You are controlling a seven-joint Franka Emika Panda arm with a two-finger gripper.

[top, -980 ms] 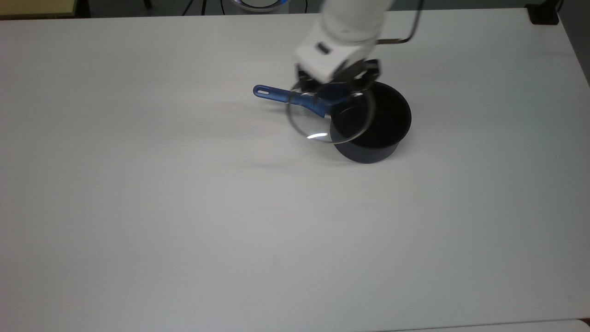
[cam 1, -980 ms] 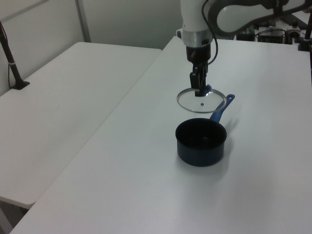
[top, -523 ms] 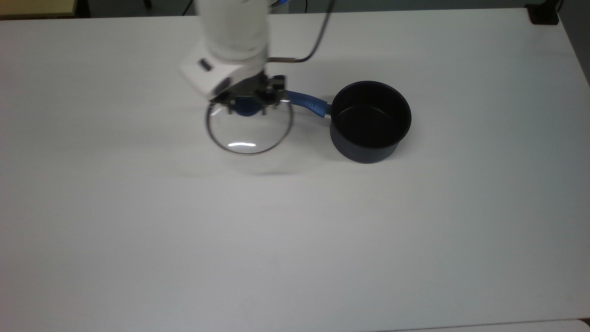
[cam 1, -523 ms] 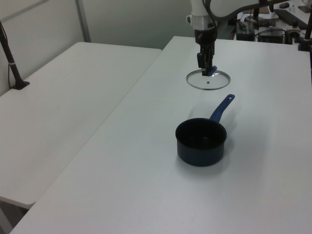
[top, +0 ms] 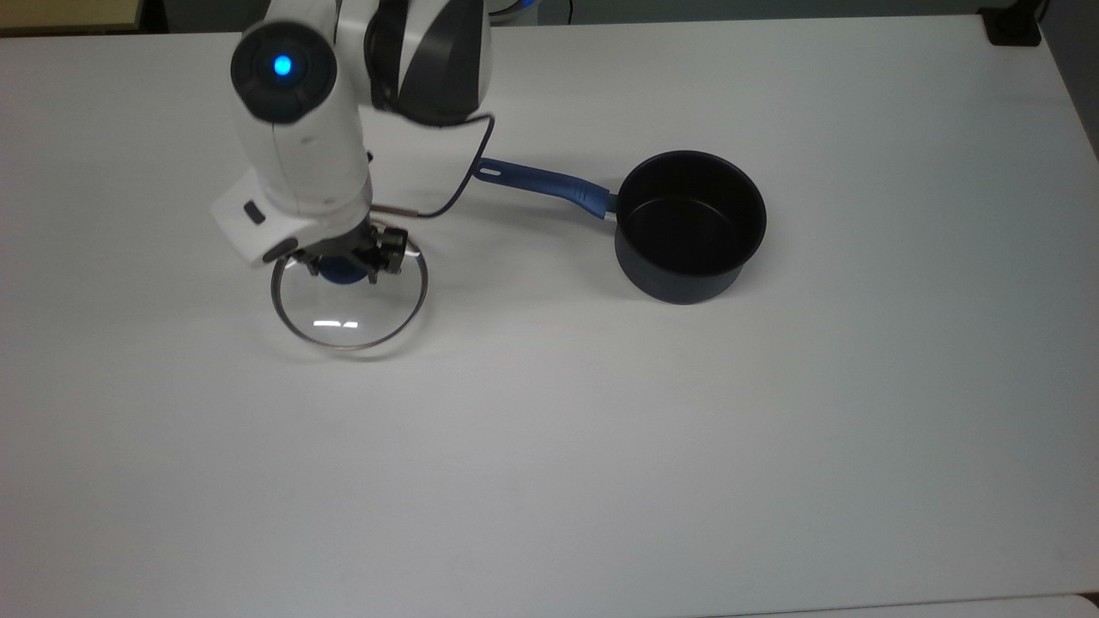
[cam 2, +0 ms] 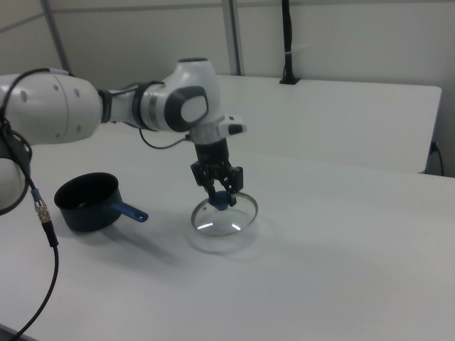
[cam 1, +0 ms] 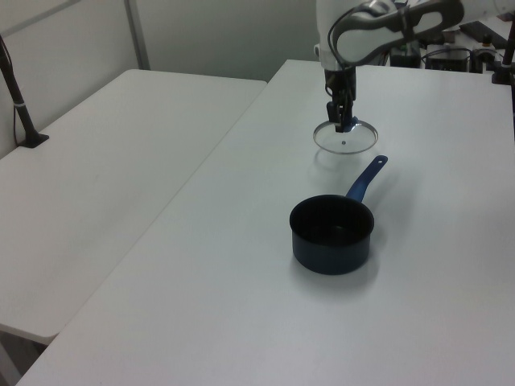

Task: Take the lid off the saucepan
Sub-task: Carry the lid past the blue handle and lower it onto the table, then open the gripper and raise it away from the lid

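A white robot arm's gripper has its jaws closed on the blue knob of the glass lid, holding it level just above the table, probably to set it down flat. The uncovered pan stands well apart, towards the top view's right, handle pointing towards the lid.

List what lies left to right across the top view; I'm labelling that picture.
Lid, held by its knob in the pincer → pan handle → saucepan, open, on the table.
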